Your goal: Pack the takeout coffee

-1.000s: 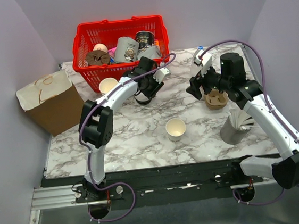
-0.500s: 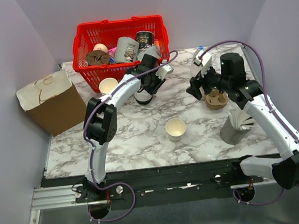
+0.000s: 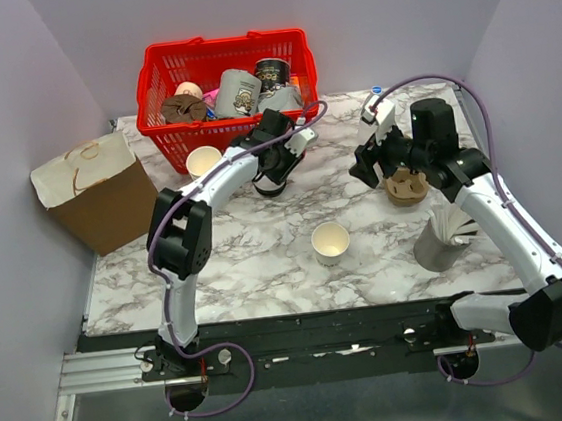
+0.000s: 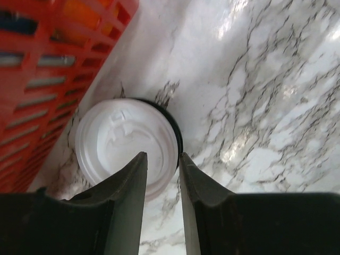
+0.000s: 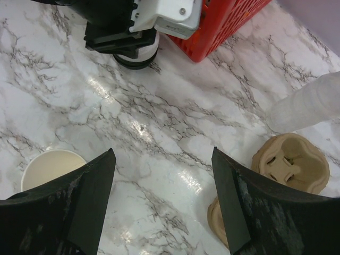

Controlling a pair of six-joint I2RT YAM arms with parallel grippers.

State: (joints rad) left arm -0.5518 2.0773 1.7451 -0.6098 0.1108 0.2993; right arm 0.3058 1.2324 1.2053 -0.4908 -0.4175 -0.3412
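- While the cardboard box is sitting open-topped at the far left, neither arm is reaching toward it.
- The red basket is holding mugs and oddments at the back of the marble table, and a spare paper cup is standing just beside its front wall.
- The left gripper is hanging over a white lid, which is lying flat on a black one just beside the basket. Its jaws are standing a narrow gap apart above the lid's near edge, and whether they are pinching anything cannot be told.
- The step in hand is looking like picking up that lid. To do it well, the fingers should be catching the rim rather than pressing on the crown. They should then be lifting straight up, clear of the basket wall, so the thin lid is neither sliding nor flexing.
- The takeout cup is standing upright and unlidded near the table's middle, well apart from the lid. Fitting the lid is calling for a level carry and an even press, since so light a cup could be tipping.
- The right gripper is hovering with jaws spread wide and nothing between them, between that cup and the moulded pulp carrier. It seems well placed for steadying the cup.
- A grey container is standing at the far right.
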